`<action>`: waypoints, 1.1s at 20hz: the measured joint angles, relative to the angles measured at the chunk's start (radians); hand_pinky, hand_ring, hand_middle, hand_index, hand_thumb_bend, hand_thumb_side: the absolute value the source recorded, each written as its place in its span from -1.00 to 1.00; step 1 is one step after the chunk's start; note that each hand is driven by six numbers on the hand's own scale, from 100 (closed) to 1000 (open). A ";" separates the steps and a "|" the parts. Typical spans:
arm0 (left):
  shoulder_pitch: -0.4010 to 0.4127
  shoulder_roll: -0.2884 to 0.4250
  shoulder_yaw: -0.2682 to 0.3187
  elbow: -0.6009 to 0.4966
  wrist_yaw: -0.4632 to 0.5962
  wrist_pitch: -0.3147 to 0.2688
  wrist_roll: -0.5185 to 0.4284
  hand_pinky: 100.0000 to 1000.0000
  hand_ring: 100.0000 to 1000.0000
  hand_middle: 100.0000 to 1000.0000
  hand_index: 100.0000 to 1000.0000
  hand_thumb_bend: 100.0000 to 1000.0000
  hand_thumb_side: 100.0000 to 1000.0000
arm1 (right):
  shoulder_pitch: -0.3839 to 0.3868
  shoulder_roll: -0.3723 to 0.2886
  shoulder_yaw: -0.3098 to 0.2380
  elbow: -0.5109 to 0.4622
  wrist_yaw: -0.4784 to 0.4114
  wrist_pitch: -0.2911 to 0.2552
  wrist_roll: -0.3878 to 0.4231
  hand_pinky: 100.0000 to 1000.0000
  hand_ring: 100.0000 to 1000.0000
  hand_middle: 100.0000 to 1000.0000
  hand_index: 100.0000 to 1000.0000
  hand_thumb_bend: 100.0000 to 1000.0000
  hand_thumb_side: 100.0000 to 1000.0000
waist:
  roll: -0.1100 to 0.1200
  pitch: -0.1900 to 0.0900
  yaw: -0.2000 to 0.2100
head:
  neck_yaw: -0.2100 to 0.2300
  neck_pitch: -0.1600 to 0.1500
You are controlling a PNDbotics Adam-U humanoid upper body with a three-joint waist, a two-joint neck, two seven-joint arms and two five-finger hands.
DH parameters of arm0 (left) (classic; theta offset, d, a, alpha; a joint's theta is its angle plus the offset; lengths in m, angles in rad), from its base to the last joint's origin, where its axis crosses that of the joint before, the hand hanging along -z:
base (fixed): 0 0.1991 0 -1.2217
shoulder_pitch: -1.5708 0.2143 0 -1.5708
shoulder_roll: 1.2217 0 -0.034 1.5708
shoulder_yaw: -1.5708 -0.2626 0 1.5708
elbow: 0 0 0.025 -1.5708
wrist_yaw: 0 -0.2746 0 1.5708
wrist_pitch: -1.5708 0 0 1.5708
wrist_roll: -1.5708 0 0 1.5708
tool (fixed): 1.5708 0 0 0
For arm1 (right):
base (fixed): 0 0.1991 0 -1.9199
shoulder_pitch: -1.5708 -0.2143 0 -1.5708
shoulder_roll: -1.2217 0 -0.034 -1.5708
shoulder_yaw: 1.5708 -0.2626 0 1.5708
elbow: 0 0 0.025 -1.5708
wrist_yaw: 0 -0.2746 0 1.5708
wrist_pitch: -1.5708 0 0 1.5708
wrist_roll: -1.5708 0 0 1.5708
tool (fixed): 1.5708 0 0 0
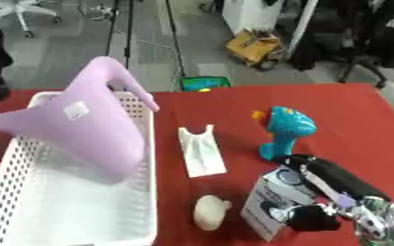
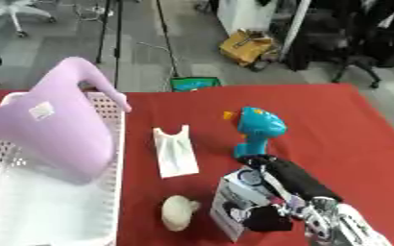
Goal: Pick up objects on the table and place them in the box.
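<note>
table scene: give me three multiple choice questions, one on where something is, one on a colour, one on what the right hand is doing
1. Where is the lilac watering can?
A. in the white basket
B. on the red cloth beside the toy drill
C. on the floor

2. What colour is the toy drill?
A. yellow
B. blue
C. green

3. What is the right hand doing?
A. resting open off the table
B. curled round the small white box
C. holding the cream lump

Answers:
1 A, the can's body sits inside the basket's walls.
2 B, its body is blue with an orange tip.
3 B, dark fingers wrap the box's near side at the table's lower right.
</note>
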 measured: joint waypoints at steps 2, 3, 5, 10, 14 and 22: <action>0.000 0.000 0.000 0.000 0.000 0.000 0.000 0.68 0.65 0.47 0.32 -1.00 0.69 | 0.000 0.000 0.000 0.000 -0.001 0.001 -0.004 0.14 0.39 0.38 0.73 -0.28 -0.44 | 0.000 0.000 0.000 | -0.001 0.000; 0.000 0.000 0.000 0.000 -0.001 0.000 0.000 0.68 0.65 0.47 0.32 -1.00 0.69 | 0.000 0.000 0.000 0.000 -0.001 0.000 -0.005 0.13 0.38 0.36 0.72 -0.29 -0.45 | 0.000 0.000 0.001 | -0.001 0.000; 0.000 0.000 0.000 0.000 -0.002 0.000 0.000 0.68 0.65 0.47 0.32 -1.00 0.69 | 0.000 0.000 0.000 0.000 -0.002 0.000 -0.010 0.12 0.36 0.33 0.70 -0.31 -0.46 | 0.001 0.000 0.002 | -0.001 0.000; 0.000 -0.003 0.000 0.000 -0.004 0.001 0.001 0.68 0.65 0.47 0.32 -1.00 0.69 | 0.000 0.000 0.000 0.000 -0.004 -0.001 -0.020 0.07 0.31 0.23 0.65 -0.39 -0.48 | 0.001 0.000 0.003 | -0.003 0.000; -0.001 -0.008 0.000 0.000 -0.004 0.002 0.002 0.68 0.65 0.47 0.32 -1.00 0.68 | -0.001 0.000 0.000 0.000 -0.005 -0.002 -0.032 0.02 0.24 0.04 0.59 -0.47 -0.50 | 0.001 0.000 0.003 | -0.003 0.000; -0.002 -0.008 0.000 0.000 -0.006 0.004 0.005 0.68 0.65 0.47 0.32 -1.00 0.69 | -0.014 -0.012 -0.001 0.006 -0.010 -0.002 -0.067 -0.06 0.16 -0.06 0.49 -0.63 -0.53 | 0.000 0.000 0.004 | -0.003 0.000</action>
